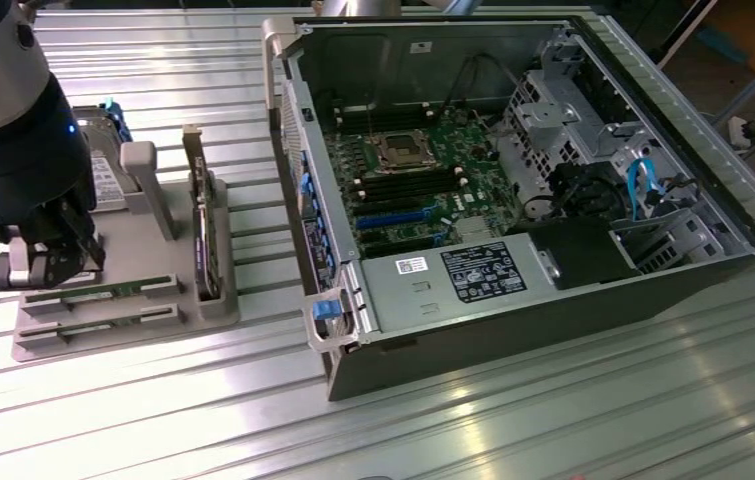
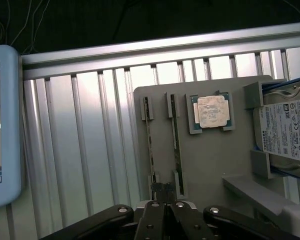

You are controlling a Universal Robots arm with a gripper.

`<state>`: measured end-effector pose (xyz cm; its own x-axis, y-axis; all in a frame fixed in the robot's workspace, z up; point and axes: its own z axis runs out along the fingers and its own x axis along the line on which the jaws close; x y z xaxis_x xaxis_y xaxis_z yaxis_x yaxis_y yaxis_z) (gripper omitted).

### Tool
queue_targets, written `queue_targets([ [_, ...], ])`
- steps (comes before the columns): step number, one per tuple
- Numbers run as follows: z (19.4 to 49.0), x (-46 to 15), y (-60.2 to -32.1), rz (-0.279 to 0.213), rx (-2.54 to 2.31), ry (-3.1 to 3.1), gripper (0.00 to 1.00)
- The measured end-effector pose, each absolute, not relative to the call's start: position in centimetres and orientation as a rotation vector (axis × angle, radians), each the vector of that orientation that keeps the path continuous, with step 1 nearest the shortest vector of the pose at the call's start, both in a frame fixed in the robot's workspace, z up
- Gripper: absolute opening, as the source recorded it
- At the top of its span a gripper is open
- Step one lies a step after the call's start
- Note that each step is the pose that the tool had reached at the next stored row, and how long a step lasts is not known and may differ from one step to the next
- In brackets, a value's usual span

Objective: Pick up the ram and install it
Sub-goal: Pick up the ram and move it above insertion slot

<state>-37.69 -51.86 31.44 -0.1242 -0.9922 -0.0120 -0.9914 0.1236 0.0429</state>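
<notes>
showing two ram sticks (image 2: 175, 135), claw (image 2: 163, 189) pinched nearby

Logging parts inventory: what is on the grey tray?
On the tray: two ram sticks in slots, a processor chip, a hard drive, an upright dark card. The gripper hides part of the tray beneath it.

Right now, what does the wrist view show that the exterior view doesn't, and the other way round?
The wrist view adds a CPU seated in the grey holder, and a pale-framed screen off to the side. The exterior view adds the open PC case, its motherboard, and a dark card standing in the holder. Shared: two ram sticks side by side in their slots, the hard drive, and the gripper, shut, at the sticks' ends.
</notes>
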Motion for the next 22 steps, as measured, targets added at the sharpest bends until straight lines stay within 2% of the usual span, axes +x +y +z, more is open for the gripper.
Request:
queue_targets([
  [1, 31.4, -37.7, -51.9, -0.062, 2.066, -2.34, 0.17],
  [3, 31.4, -37.7, -51.9, -0.062, 2.066, -2.34, 0.17],
  [4, 31.4, -37.7, -51.9, -0.062, 2.066, -2.34, 0.24],
  [11, 31.3, -37.7, -51.9, -0.062, 2.066, -2.34, 0.24],
  [22, 29.5, -37.7, -52.4, -0.063, 2.067, -2.339, 0.24],
])
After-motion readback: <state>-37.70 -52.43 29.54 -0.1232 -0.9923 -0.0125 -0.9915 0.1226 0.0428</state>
